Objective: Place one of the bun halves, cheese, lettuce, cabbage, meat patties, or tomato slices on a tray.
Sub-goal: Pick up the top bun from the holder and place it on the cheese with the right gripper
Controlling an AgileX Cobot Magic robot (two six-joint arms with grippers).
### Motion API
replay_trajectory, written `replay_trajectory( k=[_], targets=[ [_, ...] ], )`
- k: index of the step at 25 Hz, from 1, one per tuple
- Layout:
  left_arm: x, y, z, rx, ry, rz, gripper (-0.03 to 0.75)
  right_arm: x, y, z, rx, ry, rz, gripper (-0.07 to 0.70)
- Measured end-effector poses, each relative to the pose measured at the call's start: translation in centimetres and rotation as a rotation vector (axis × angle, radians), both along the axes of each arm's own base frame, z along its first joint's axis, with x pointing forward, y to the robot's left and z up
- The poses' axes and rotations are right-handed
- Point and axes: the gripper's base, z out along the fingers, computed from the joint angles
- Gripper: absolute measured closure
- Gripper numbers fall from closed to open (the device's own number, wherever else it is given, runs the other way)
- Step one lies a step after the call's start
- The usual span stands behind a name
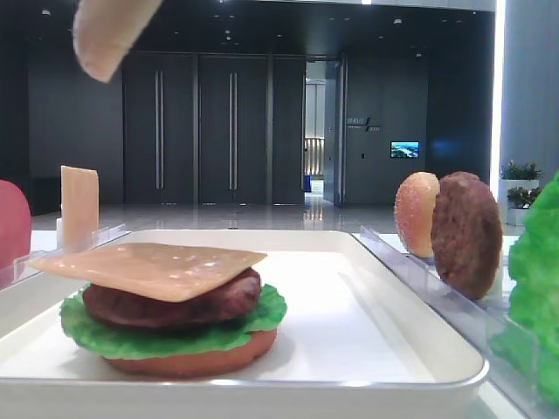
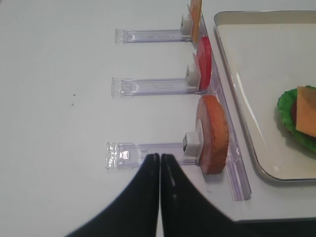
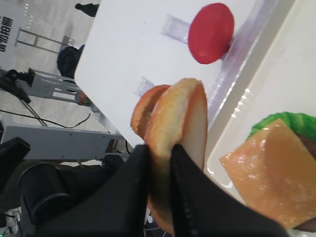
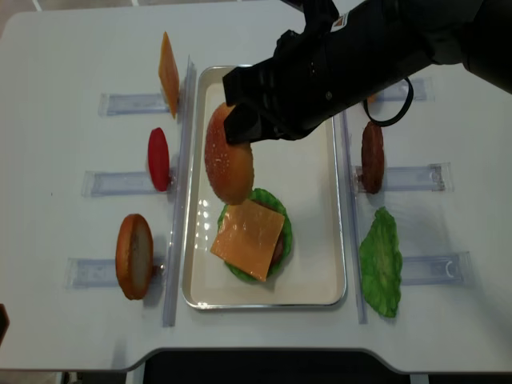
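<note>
The right end effector point(image 4: 240, 128) is clamped on the domed, sesame-speckled bun half point(image 4: 229, 158), holding it on edge in the air above the white tray point(image 4: 320, 192), over the tray's far-left part. On the tray a stack lies nearer the front edge: reddish bottom bun point(image 1: 196, 360), lettuce point(image 1: 131, 336), meat patty point(image 1: 166, 305), and cheese point(image 4: 249, 238) on top. The left end effector point(image 2: 160, 163) hovers with its jaws closed and empty, near the counter's front-left corner.
</note>
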Motion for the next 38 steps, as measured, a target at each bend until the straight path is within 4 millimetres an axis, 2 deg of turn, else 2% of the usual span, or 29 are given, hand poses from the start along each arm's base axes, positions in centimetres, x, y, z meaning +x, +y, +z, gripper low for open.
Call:
replay_trajectory(
  k=[9,19,23,28,32,38],
  targets=[
    [0.0,0.0,0.0,0.000,0.000,0.000,0.722,-2.3,2.5,0.7,0.139,-0.039,0.099,0.543],
    [0.0,0.0,0.0,0.000,0.000,0.000,0.722,-3.2,1.6,-3.5,0.220,-0.008,0.112,0.546],
    [0.0,0.0,0.0,0.000,0.000,0.000,0.722,-2.7,0.1,-4.6,0.259,0.001,0.115,0.546],
    [0.0,0.0,0.0,0.000,0.000,0.000,0.722,-1.5,-1.5,-4.9,0.281,-0.021,0.096,0.546],
    [0.0,0.0,0.0,0.000,0.000,0.000,0.722,-1.2,-1.5,-5.4,0.282,-0.023,0.116,0.546],
    [0.0,0.0,0.0,-0.001,0.000,-0.001,0.722,-0.4,-1.1,-7.9,0.264,0.013,0.155,0.546]
  ],
)
